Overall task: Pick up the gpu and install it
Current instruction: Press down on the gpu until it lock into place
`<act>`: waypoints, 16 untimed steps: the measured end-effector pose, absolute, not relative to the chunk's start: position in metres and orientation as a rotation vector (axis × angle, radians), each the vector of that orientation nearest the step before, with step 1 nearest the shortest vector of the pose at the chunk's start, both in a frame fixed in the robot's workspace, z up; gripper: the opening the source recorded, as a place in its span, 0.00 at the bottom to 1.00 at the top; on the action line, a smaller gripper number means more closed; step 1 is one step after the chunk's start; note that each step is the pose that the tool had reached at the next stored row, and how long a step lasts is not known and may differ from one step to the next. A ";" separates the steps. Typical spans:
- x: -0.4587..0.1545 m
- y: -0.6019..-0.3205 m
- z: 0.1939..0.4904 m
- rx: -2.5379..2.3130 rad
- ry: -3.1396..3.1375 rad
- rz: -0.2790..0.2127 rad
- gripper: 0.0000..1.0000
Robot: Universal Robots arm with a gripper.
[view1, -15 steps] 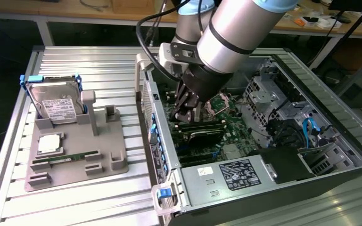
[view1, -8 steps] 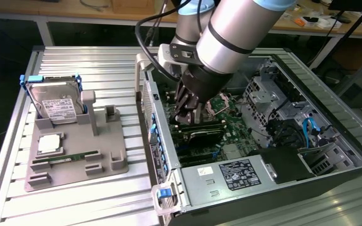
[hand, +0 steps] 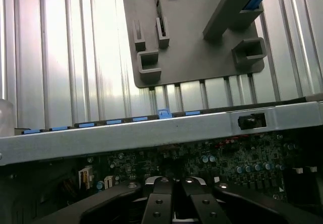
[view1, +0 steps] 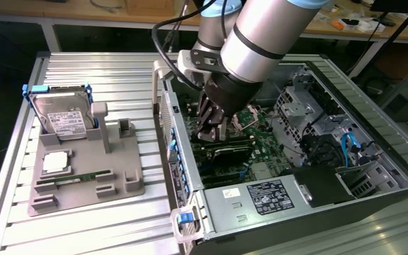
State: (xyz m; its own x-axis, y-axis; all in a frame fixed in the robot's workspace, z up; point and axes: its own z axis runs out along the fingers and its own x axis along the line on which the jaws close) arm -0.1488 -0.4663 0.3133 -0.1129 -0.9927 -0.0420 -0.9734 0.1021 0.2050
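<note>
Fingers (hand: 162, 204) of the gripper (hand: 174, 211) sit closest to the wrist camera, pressed together with barely a slit between them, above the board (hand: 222, 166) inside the case (hand: 151, 133). The gripper is clenched, but I cannot tell whether a thin card edge is pinched in that slit. In the exterior view the gripper (view1: 211, 130) reaches down into the open case (view1: 374, 175), and what looks like the gpu (view1: 227, 153) is a dark flat card just below the fingertips, over the board (view1: 261, 143), at or near a slot; whether it is seated is unclear. I judge the gpu light and stiff but fragile: best held by its top edge or near the metal bracket, never by the connector edge or its components, and pressed straight down so it does not flex or tilt in the slot. The exterior view gives the arm's approach, the card's place in the case, and the tray (view1: 83, 196) with the drive (view1: 64, 119) and memory stick (view1: 73, 179) on the exterior view's left. The wrist view adds the finger closure, the case wall's blue clips (hand: 164, 114), and the tray (hand: 197, 57) beyond the wall.
</note>
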 end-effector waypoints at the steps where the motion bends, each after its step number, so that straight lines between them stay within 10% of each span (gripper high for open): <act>1: -0.151 -0.466 0.313 2.018 -2.251 -0.276 0.11; 16: -0.156 -0.466 0.313 2.018 -2.251 -0.276 0.11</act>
